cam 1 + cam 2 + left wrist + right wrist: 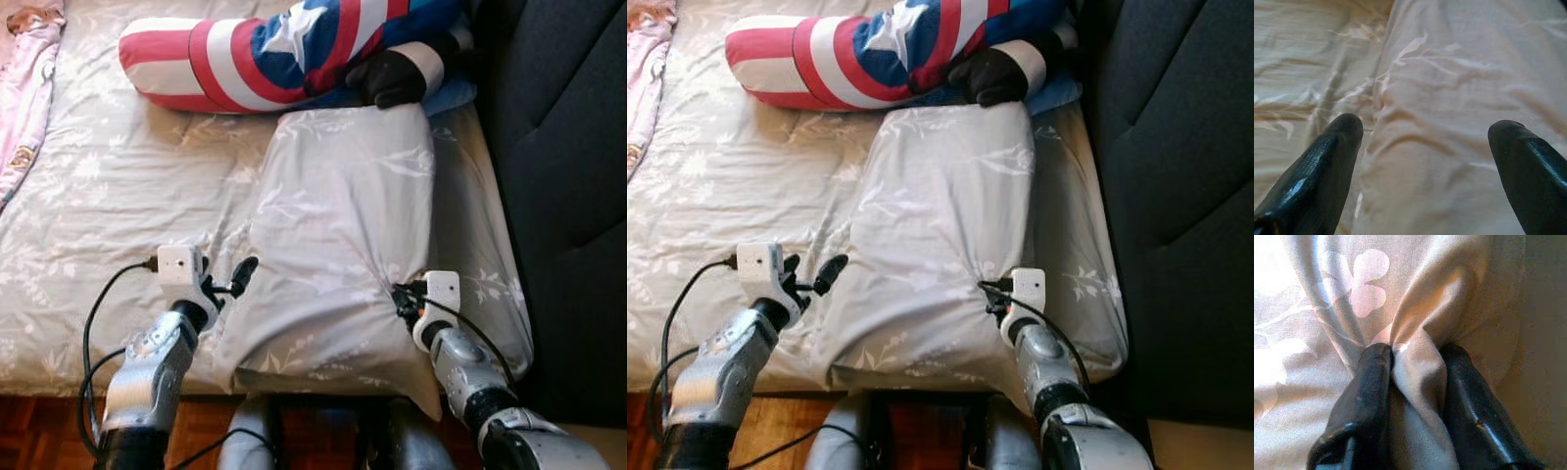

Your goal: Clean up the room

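Now | right end effector point(1413, 362) pinching pillow point(343, 225) | striped cushion point(245, 54) beyond

Grey pillow point(940, 225) with pale leaf print lies on matching bed sheet point(715, 196). Right gripper point(991, 297) at pillow's right edge; fabric bunches into a pucker at its fingertips. Left gripper point(815, 277) at pillow's left edge, fingers parted, both fingertips above the fabric. Striped red, white and blue cushion point(872, 54) lies beyond the pillow's far end.
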`<state>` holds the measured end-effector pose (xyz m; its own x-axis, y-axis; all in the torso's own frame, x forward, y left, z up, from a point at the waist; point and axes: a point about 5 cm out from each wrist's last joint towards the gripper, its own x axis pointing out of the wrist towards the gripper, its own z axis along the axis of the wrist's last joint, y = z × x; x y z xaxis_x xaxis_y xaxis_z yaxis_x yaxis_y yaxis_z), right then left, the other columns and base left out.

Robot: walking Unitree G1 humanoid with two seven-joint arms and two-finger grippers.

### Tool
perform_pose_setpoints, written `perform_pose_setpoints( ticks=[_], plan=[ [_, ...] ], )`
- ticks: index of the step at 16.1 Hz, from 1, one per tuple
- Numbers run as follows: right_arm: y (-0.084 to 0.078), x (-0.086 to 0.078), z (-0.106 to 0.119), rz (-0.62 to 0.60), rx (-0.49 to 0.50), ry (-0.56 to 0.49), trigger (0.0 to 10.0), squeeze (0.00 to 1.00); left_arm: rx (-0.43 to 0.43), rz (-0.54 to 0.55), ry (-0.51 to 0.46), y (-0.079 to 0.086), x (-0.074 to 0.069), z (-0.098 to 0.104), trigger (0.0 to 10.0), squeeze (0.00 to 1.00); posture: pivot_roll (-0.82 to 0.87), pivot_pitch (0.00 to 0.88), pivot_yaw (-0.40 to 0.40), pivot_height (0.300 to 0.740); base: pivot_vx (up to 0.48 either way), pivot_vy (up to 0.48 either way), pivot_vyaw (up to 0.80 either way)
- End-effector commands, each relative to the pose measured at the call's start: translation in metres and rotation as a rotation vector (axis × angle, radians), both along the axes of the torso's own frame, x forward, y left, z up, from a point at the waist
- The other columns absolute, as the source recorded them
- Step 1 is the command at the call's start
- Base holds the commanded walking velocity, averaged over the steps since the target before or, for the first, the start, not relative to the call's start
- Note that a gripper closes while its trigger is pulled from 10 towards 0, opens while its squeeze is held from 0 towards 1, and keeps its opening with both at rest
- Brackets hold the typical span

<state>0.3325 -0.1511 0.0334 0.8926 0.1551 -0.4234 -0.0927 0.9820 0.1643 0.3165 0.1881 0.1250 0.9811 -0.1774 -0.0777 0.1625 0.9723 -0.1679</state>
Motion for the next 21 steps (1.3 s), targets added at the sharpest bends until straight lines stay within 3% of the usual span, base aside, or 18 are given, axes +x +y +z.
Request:
perform_pose_setpoints(
  ticks=[1,4,6,8,9,11,14,15,16,18,21],
  plan=[
    [0.010,-0.025,-0.031,0.053,0.004,0.155,0.0,0.00,0.017,0.011,0.040,0.004,0.001,-0.014,10.0,0.00,0.11,0.354,0.010,0.671,0.000,0.000,0.00],
    [0.008,-0.024,-0.029,0.088,-0.005,0.140,0.0,0.00,-0.030,0.035,0.139,-0.002,0.022,-0.038,10.0,0.00,0.05,0.352,-0.014,0.671,0.000,0.000,0.00],
    [0.003,-0.023,-0.027,0.084,-0.008,0.129,0.0,0.00,-0.008,0.028,0.155,-0.006,0.033,-0.040,10.0,0.00,0.02,0.355,-0.025,0.671,0.000,0.000,0.00],
    [-0.001,-0.022,-0.026,0.084,-0.013,0.115,0.0,0.00,-0.030,-0.001,0.174,-0.009,0.038,-0.041,10.0,1.00,0.00,0.359,-0.033,0.671,0.000,0.000,0.00],
    [-0.001,-0.022,-0.026,0.088,-0.008,0.109,0.0,0.00,0.048,0.017,0.210,-0.007,0.038,-0.047,10.0,1.00,-0.01,0.364,-0.040,0.671,0.000,0.000,0.00],
    [-0.003,-0.022,-0.025,0.079,-0.001,0.102,0.0,0.00,0.086,0.081,0.215,0.002,0.038,-0.050,10.0,1.00,-0.02,0.372,-0.050,0.671,0.000,0.000,0.00],
    [-0.001,-0.022,-0.025,0.092,0.001,0.096,0.0,0.00,0.073,0.093,0.260,0.005,0.031,-0.063,10.0,1.00,-0.03,0.375,-0.065,0.671,0.000,0.000,0.00],
    [0.001,-0.021,-0.024,0.099,0.006,0.091,0.0,0.00,0.022,0.074,0.314,0.001,0.023,-0.076,10.0,0.00,-0.04,0.376,-0.068,0.671,0.000,0.000,0.00],
    [0.003,-0.020,-0.022,0.106,0.015,0.082,0.0,0.00,-0.008,0.056,0.351,-0.004,0.016,-0.087,10.0,0.00,-0.06,0.379,-0.075,0.671,0.000,0.000,0.00],
    [0.004,-0.018,-0.020,0.111,0.028,0.075,0.0,0.00,0.008,0.014,0.423,-0.016,0.000,-0.109,10.0,0.00,-0.08,0.382,-0.084,0.671,0.000,0.000,0.00],
    [0.003,-0.017,-0.018,0.126,0.035,0.064,0.0,0.00,0.050,0.052,0.431,-0.017,-0.005,-0.115,10.0,0.00,-0.10,0.390,-0.100,0.671,0.000,0.000,0.00]
  ],
)
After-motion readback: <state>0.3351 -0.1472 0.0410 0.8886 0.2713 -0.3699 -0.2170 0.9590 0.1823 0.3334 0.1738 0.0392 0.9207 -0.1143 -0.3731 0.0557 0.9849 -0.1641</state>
